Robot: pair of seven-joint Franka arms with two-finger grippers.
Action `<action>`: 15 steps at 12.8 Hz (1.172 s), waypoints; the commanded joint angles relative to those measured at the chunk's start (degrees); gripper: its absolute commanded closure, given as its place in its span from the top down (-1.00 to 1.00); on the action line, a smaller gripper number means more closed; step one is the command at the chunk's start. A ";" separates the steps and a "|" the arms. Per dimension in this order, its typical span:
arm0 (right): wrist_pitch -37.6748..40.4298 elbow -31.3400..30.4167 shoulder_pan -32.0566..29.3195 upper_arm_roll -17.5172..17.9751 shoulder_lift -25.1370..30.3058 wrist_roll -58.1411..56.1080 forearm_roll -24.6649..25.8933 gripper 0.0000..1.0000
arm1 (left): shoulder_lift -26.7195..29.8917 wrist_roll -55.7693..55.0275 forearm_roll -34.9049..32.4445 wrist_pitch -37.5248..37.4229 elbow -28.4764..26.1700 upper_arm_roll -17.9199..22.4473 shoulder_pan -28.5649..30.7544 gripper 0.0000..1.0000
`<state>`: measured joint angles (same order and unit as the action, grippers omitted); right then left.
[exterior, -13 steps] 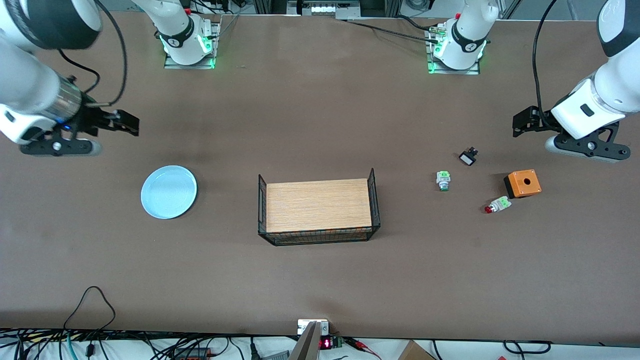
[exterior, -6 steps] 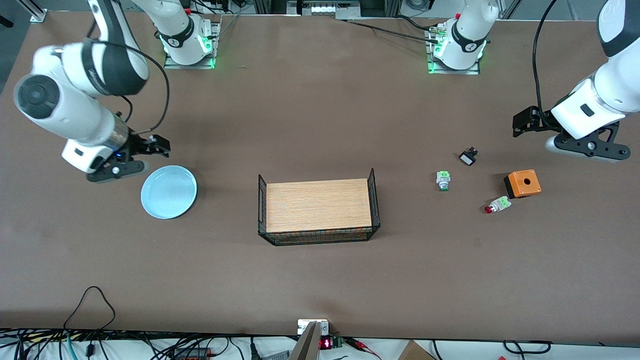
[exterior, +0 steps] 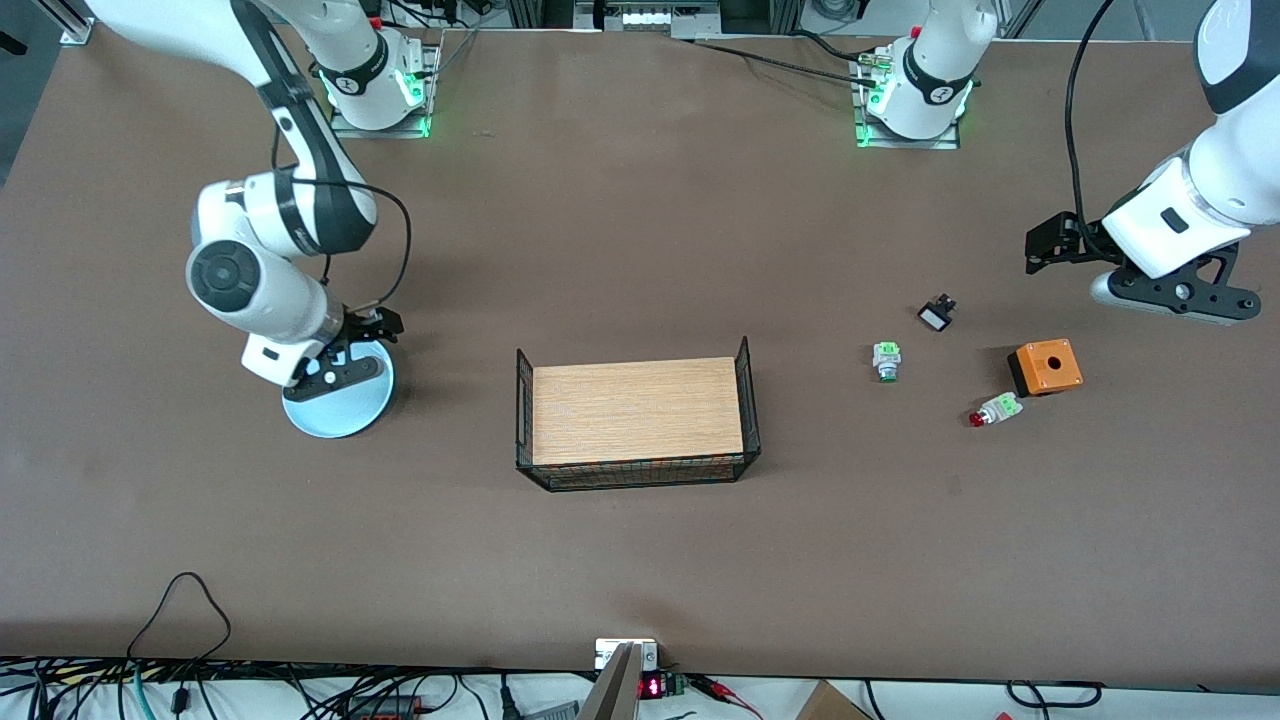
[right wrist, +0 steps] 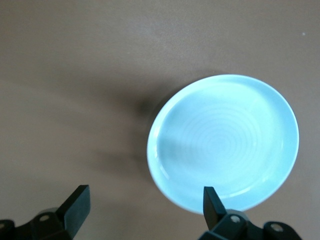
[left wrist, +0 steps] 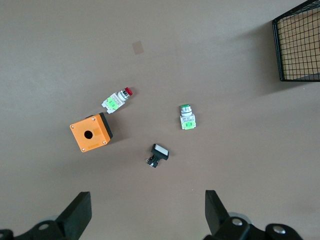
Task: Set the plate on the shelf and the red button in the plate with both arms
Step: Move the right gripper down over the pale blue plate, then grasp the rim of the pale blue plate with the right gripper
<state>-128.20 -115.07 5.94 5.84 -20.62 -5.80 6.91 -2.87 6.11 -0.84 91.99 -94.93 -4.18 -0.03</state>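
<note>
Reaching for the plate [exterior: 335, 412] at the frame's middle left, we hold our right pincer [exterior: 345, 352] spread apart above it; we should lower squarely onto its raised rim. Our left pincer [exterior: 1060, 245], also apart, waits at upper right, above bare table. Pale blue, round, shallow.

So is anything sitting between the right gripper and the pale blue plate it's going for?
Nothing visible. The open right gripper hangs over the rim of the round pale light-blue plate, and the right wrist view shows the plate's surface bare, with only brown table around it.
</note>
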 commanded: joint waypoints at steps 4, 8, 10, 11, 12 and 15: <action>-9.43 -3.22 0.13 -0.13 -5.47 -1.15 4.43 1.00 | 0.76 1.36 1.36 -0.59 -0.17 0.67 -0.32 1.00; -9.53 -3.32 -0.14 -0.13 -6.01 -3.43 4.61 0.25 | 0.76 1.36 1.36 -0.59 -0.17 0.67 -0.32 1.00; -9.61 -3.40 -0.14 -0.13 -6.27 -3.43 4.61 -0.10 | 0.76 1.36 1.36 -0.59 -0.17 0.67 -0.32 1.00; -9.61 -3.40 -0.14 -0.13 -6.27 -3.43 4.61 -0.27 | 0.76 1.36 1.36 -0.59 -0.17 0.67 -0.32 1.00; -9.61 -3.67 -0.14 -0.13 -6.27 -3.34 4.61 -0.43 | 0.76 1.36 1.36 -0.67 -0.17 0.67 -0.32 1.00; -10.14 -3.84 -0.14 -0.13 -6.80 -3.34 4.61 -0.87 | 0.76 1.36 1.36 -0.59 -0.17 0.67 -0.32 1.00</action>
<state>-136.97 -118.00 5.95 5.78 -27.43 -8.55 10.69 -2.87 6.11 -0.84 91.97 -94.93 -4.18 -0.03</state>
